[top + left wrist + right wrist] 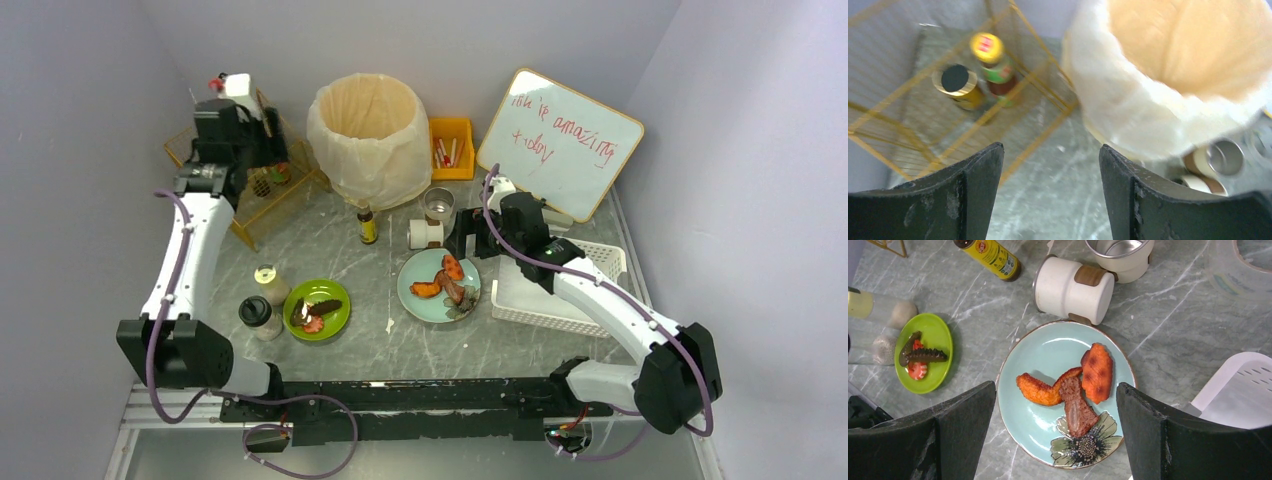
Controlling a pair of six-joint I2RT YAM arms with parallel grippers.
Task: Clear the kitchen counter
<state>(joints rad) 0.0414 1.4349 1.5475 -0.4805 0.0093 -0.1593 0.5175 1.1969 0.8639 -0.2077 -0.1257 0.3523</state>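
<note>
- Kitchen counter (372, 280): the grey veined surface fills the middle of the top view, from the arm bases at the bottom up to the back wall, and carries everything below.
- Left gripper (1050, 155): at the upper left of the top view, above a yellow wire rack (250, 205). Its fingers stand apart with nothing between them.
- Inside the rack, the wrist view shows a black-lidded jar (955, 85) beside a yellow-capped bottle (990, 60). The picture is blurred, so their labels cannot be read.
- Right gripper (1055, 390): right of centre in the top view, hanging over a pale blue plate (1048, 352), fingers spread wide and holding nothing.
- The blue plate holds orange and brown food pieces (1096, 372).
- A white mug (1073, 290) lies on its side just above the plate, with a metal cup (1120, 252) behind it.
- A green plate (332, 322) sits lower left, near a lidded cup (255, 312) and a small bottle (270, 283).
- A lined bin (370, 140) stands top centre, a sauce bottle (368, 226) before it.
- A white basket (560, 300) sits right of the blue plate, a whiteboard (560, 145) above it.
</note>
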